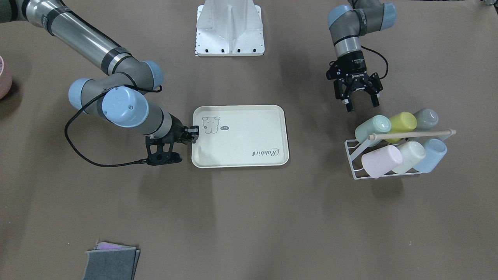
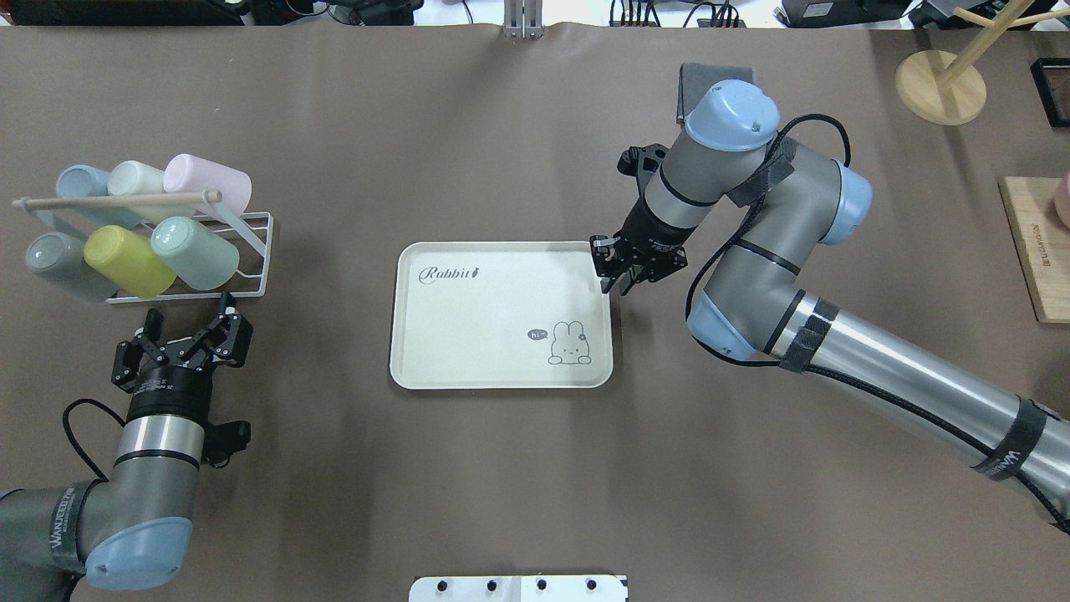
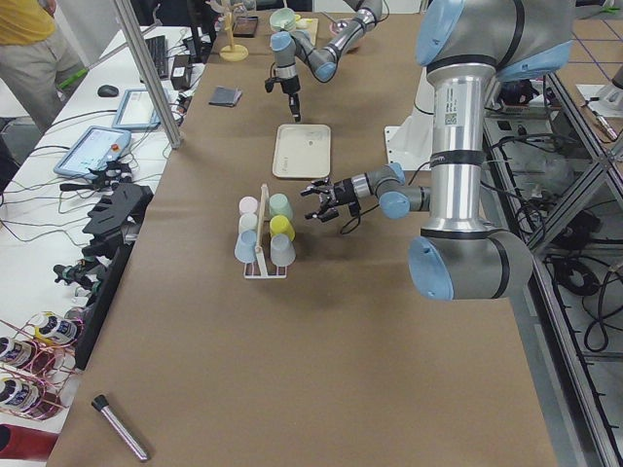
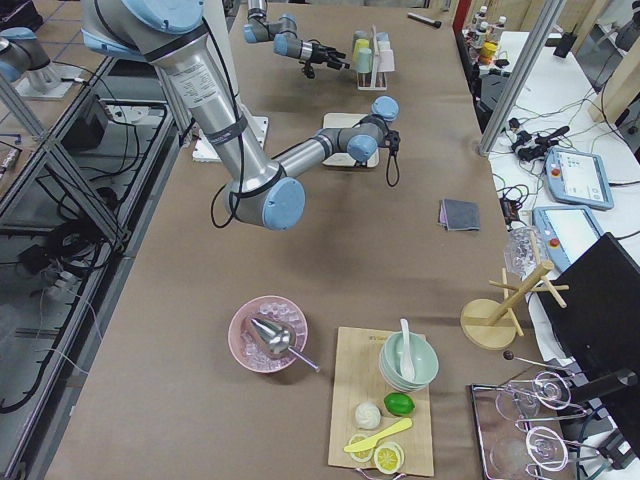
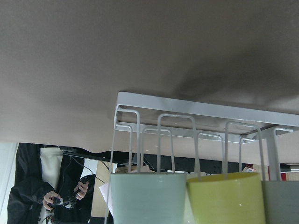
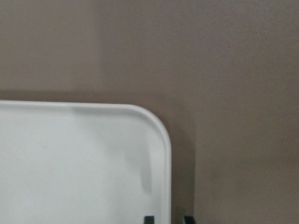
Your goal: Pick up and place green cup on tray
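The green cup point(image 2: 194, 251) lies on its side in a white wire rack point(image 2: 256, 249), nearest the tray; it also shows in the front view point(image 1: 372, 129) and the left wrist view point(image 5: 148, 198). My left gripper point(image 2: 188, 311) is open and empty, just short of the rack, pointing at the green cup point(image 1: 362, 105). The cream tray point(image 2: 501, 313) lies flat and bare at the table's middle point(image 1: 241, 136). My right gripper point(image 2: 613, 284) is slightly open around the tray's right rim near a corner, one finger on each side point(image 6: 70, 163).
The rack also holds a yellow-green cup point(image 2: 127, 259), a grey cup point(image 2: 58, 266), and pink, cream and blue cups behind a wooden rod point(image 2: 117, 201). Folded grey cloths point(image 1: 111, 264) lie at the far edge. A wooden board point(image 2: 1036, 251) sits far right.
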`<control>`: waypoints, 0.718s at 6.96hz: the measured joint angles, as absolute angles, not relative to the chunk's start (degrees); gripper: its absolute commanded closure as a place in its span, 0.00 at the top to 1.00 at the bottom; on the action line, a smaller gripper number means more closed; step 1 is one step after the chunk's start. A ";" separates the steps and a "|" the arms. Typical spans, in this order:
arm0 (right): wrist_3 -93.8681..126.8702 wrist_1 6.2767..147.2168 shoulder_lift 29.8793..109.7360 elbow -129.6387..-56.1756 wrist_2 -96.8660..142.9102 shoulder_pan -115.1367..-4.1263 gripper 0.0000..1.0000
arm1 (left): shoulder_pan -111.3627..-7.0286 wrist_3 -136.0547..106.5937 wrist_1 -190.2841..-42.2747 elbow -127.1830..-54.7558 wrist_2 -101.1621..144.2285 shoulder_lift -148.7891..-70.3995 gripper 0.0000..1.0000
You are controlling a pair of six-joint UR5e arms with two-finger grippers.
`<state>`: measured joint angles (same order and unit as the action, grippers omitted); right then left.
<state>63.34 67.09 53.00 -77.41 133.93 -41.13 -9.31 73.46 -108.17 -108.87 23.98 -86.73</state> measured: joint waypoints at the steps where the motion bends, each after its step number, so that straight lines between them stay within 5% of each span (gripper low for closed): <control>1: 63.38 66.64 53.05 -77.39 133.94 -41.19 0.85 | -9.81 73.84 -108.60 -108.33 24.01 -87.29 0.98; 5: 62.58 65.08 56.09 -79.90 135.08 -45.78 0.85 | -12.00 77.10 -111.52 -106.96 24.86 -88.36 0.98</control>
<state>62.58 65.08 56.09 -79.90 135.08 -45.78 -12.00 77.10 -111.52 -106.96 24.86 -88.36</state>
